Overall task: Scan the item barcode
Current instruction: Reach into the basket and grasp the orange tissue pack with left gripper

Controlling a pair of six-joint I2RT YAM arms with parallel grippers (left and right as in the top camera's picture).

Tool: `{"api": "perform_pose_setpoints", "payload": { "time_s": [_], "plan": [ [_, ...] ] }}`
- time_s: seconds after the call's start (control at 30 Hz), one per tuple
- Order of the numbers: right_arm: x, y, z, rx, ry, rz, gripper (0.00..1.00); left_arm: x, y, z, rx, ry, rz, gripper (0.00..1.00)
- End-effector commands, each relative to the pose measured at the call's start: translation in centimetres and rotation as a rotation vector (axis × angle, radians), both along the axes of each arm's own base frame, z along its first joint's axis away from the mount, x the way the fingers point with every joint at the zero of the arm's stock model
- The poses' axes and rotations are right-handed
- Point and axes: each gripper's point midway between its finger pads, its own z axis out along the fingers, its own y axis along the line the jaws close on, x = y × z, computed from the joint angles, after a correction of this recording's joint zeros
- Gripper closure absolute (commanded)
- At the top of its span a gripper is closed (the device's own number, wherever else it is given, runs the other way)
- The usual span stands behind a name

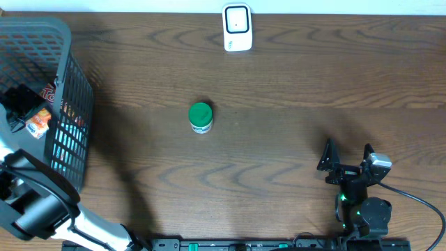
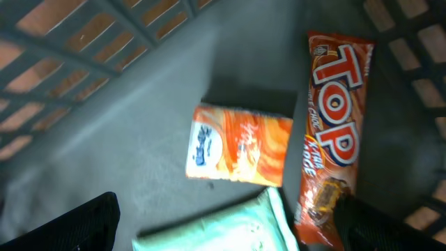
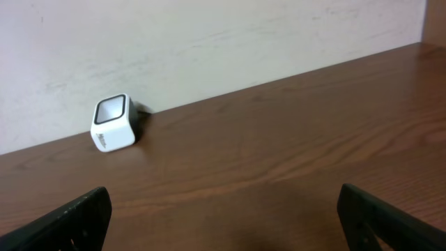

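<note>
My left gripper [image 2: 230,223] is down inside the grey basket [image 1: 66,84] at the table's left, open, with nothing between its fingers. Just below it lies a pale green pack [image 2: 230,226], between the two fingertips. Beyond that lie a small orange carton [image 2: 238,145] and a red-orange "TOP" bar wrapper [image 2: 333,132] on the basket floor. From overhead I see the left gripper [image 1: 21,103] next to the orange carton [image 1: 40,123]. The white scanner [image 1: 237,28] [image 3: 113,123] stands at the table's far edge. My right gripper [image 1: 346,150] [image 3: 226,216] rests open and empty at the near right.
A small jar with a green lid [image 1: 201,117] stands on the brown table [image 1: 279,104] near the middle. The basket's lattice walls [image 2: 83,42] close in around the left gripper. A pale wall [image 3: 209,35] rises behind the scanner.
</note>
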Motion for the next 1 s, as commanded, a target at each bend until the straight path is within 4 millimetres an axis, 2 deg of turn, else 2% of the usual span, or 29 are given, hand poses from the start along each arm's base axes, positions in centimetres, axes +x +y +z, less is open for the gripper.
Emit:
{"api": "perform_pose_setpoints", "payload": {
  "time_s": [0.0, 0.43, 0.57, 0.77, 0.83, 0.9, 0.97],
  "plan": [
    [0.0, 0.2, 0.0, -0.008, 0.000, 0.011, 0.01, 0.3, 0.2, -2.0, 0.003, 0.045, -0.098, 0.02],
    [0.0, 0.2, 0.0, -0.008, 0.000, 0.011, 0.01, 0.9, 0.1, -8.9, -0.076, 0.139, -0.137, 0.02],
    [0.0, 0.2, 0.0, -0.008, 0.000, 0.011, 0.01, 1.0, 0.2, -9.8, -0.083, 0.147, -0.138, 0.02],
    [0.0, 0.2, 0.0, -0.008, 0.000, 0.011, 0.01, 1.1, 0.2, -9.9, -0.081, 0.145, -0.138, 0.01],
    [0.0, 0.2, 0.0, -0.008, 0.000, 0.011, 0.01, 0.9, 0.1, -10.0, -0.089, 0.153, -0.138, 0.09],
    [0.0, 0.2, 0.0, -0.008, 0.000, 0.011, 0.01, 0.6, -0.1, -10.0, -0.098, 0.162, -0.138, 0.25],
    [0.0, 0.2, 0.0, -0.008, 0.000, 0.011, 0.01, 0.3, -0.4, -10.1, -0.107, 0.173, -0.138, 0.34]
  ]
}}
